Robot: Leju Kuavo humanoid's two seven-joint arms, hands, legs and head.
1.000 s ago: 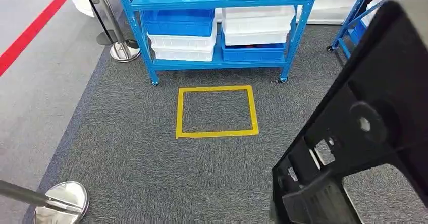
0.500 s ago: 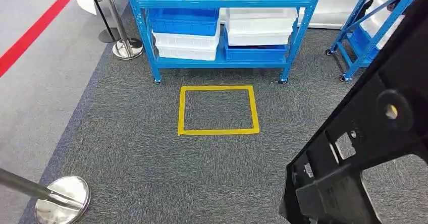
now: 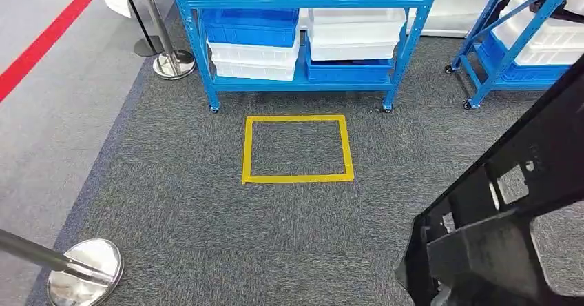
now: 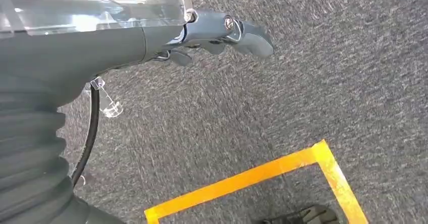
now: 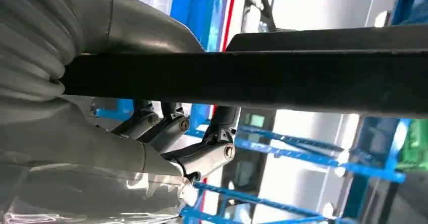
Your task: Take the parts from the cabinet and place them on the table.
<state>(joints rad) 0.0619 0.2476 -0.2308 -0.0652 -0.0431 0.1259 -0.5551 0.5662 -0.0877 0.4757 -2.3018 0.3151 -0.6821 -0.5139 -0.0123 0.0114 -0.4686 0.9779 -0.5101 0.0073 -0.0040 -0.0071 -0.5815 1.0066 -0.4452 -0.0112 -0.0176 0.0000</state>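
- Your right hand grasps the black part, its fingers wrapped underneath.
- Your left hand hangs released.
- The blue cabinet beyond the yellow square has hardly shifted: you're not turning.

Left hand: grey ribbed wrist cover, smooth dark grey shell, clear plastic wrap on top, thin black cable alongside, silver screws at finger pivots. Right hand: same grey ribbed cover, crinkled clear plastic, dark fingers with silver screws.
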